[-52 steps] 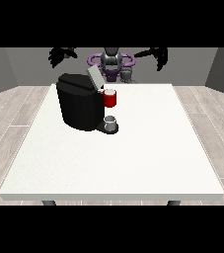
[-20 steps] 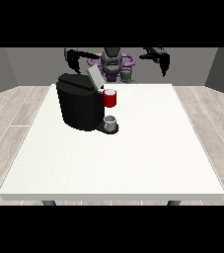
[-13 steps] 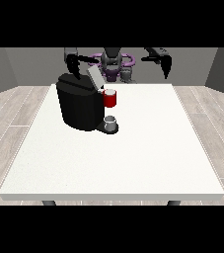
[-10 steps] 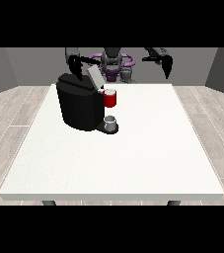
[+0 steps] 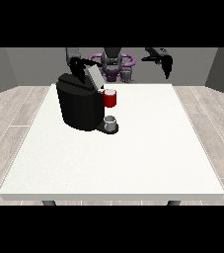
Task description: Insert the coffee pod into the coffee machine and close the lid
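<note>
While in view above coffee machine (image 5: 80,106), hand (image 5: 77,66).

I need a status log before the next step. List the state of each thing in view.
Black coffee machine: upright, grey lid raised.
Red thing at the machine: at its front.
Small grey thing: on the machine's base.
Hand at the view's left: by the lid.
Hand at the view's right: raised, holding nothing.

Hand at view's left (image 5: 77,67): down from a raised, spread pose to just above the machine (image 5: 81,101), close by its tilted lid (image 5: 94,77).
Hand at view's right (image 5: 166,64): swung slightly outward and lower than its first raised pose; it now hangs beyond the worktop's (image 5: 133,148) far edge, fingers pointing down.
</note>
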Controlling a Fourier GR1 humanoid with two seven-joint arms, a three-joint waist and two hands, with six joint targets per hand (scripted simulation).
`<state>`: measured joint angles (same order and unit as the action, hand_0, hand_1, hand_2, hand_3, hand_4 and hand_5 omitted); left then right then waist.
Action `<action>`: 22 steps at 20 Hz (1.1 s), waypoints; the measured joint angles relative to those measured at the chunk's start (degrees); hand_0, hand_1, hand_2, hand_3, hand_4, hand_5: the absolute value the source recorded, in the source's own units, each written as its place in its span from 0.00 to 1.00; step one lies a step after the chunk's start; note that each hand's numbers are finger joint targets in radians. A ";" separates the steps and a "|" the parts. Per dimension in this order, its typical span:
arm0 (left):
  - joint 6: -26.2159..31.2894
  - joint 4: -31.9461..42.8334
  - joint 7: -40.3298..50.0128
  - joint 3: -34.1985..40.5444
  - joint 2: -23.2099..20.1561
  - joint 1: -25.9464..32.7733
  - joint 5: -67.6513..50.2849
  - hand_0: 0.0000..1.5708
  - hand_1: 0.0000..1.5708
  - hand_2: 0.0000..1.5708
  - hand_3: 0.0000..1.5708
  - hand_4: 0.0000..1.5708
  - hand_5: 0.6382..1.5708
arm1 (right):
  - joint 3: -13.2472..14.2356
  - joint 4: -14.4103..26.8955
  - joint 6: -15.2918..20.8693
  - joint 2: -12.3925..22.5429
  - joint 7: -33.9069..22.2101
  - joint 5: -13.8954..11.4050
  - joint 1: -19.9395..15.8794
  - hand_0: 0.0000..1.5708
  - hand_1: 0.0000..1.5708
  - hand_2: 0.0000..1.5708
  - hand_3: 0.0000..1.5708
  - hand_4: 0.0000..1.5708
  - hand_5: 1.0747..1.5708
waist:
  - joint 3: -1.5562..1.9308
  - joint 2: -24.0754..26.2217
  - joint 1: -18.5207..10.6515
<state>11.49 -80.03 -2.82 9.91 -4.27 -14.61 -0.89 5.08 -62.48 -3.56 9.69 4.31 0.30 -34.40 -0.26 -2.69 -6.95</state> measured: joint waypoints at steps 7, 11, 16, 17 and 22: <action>0.60 1.31 -1.80 0.43 -1.72 -0.26 -0.65 0.00 0.00 0.00 0.00 0.00 1.00 | -0.35 1.68 0.85 -0.75 0.14 -1.19 -3.54 0.00 0.00 0.00 0.00 0.00 1.00 | 0.11 -1.31 -0.05; 0.28 1.91 -1.53 0.90 -2.18 -0.69 -1.39 0.00 0.00 0.00 0.00 0.08 1.00 | -0.37 2.51 1.09 -0.93 0.19 -1.66 -4.76 0.00 0.00 0.00 0.00 0.05 1.00 | 0.19 -1.40 0.09; -0.54 1.17 -1.37 -0.21 -1.80 0.36 -0.69 0.00 0.00 0.00 0.00 0.09 1.00 | -0.09 3.59 0.73 -0.34 -0.49 -1.93 -5.78 0.00 0.00 0.00 0.00 0.09 1.00 | 0.27 -1.07 -0.60; -0.22 1.49 -1.54 0.06 -2.12 0.43 -0.99 0.00 0.00 0.00 0.00 0.10 1.00 | -0.43 3.56 1.08 -0.58 -1.24 -2.27 -5.90 0.00 0.00 0.00 0.00 0.00 1.00 | 0.34 -0.89 -0.52; -0.10 3.46 -3.43 0.00 -2.10 0.14 -0.84 0.00 0.00 0.00 0.00 0.10 1.00 | -1.39 2.76 2.65 -0.94 -4.45 -3.56 -7.73 0.00 0.00 0.00 0.00 0.09 1.00 | 0.64 -1.64 -0.21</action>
<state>11.39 -76.57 -6.25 9.90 -6.37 -14.47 -1.73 3.68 -59.72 -0.91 8.75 -0.14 -3.26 -42.13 0.38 -4.34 -7.15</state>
